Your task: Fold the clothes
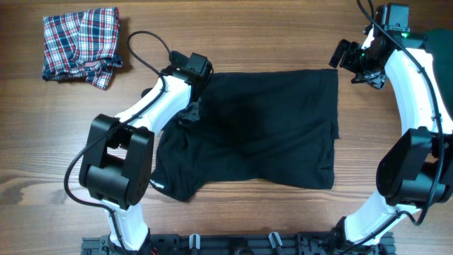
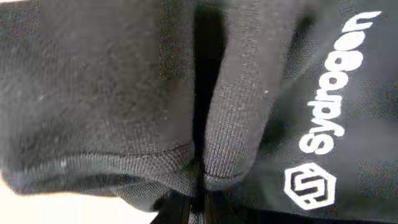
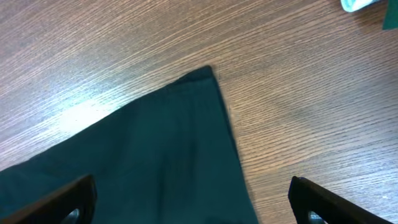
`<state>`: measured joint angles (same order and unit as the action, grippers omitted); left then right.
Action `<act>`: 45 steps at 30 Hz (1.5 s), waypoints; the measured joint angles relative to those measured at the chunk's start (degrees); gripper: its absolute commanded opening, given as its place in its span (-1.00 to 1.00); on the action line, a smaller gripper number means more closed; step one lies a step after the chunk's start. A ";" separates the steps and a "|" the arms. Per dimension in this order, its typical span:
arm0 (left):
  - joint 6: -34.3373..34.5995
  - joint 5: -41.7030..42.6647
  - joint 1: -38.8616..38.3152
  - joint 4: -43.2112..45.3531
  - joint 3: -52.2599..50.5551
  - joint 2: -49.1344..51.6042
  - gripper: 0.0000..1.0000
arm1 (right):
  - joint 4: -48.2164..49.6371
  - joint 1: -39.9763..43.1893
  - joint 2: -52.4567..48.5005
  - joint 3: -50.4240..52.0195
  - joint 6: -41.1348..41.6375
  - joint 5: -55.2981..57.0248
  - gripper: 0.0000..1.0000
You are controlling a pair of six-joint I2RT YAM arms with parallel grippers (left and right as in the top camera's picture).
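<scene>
Across the middle of the wooden table (image 1: 42, 156) lies the black shirt (image 1: 262, 127), spread mostly flat, its lower left part rumpled. The left gripper (image 1: 190, 112) sits at the shirt's upper left edge, its fingers pressed together on a ridge of ribbed black fabric beside a white logo (image 2: 311, 186). The right gripper (image 1: 345, 55) hovers by the shirt's upper right corner (image 3: 202, 74), fingers spread wide and holding nothing. A folded plaid garment (image 1: 80, 46) rests well apart at the far left.
</scene>
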<state>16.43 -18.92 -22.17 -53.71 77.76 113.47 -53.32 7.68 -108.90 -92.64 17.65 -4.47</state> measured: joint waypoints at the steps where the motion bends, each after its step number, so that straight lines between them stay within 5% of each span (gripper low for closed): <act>1: 1.05 -0.79 0.00 -1.27 0.00 0.00 -0.92 | 0.04 0.00 0.00 0.00 0.00 0.00 0.99; 14: 11.39 -7.06 0.00 -9.33 0.00 -4.68 -0.92 | 0.98 0.00 -0.02 0.02 -0.98 -2.51 0.99; 17: 11.61 -7.43 0.00 -9.29 0.00 -6.23 -0.92 | 1.11 -0.48 -0.02 0.90 -3.76 -7.56 0.86; 19: 11.78 -7.41 0.00 -8.98 0.00 -6.23 -0.92 | 2.21 -1.81 -0.31 3.69 -4.90 -9.22 0.57; 22: 11.80 -7.41 0.00 -8.66 0.00 -6.23 -0.92 | 6.16 -5.38 -2.12 9.55 -6.12 -10.62 -0.59; 24: 11.80 -7.32 0.00 -8.39 0.00 -6.23 -0.92 | 9.38 -7.54 -2.71 12.63 -6.29 -11.04 -0.91; 45: 11.78 -6.10 0.00 -8.22 0.00 -6.25 -0.85 | 17.90 -12.26 -8.37 16.55 -1.16 -10.05 -0.92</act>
<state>28.21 -25.02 -22.17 -61.93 77.76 107.22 -35.42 -4.58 -117.27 -76.09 16.49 -14.52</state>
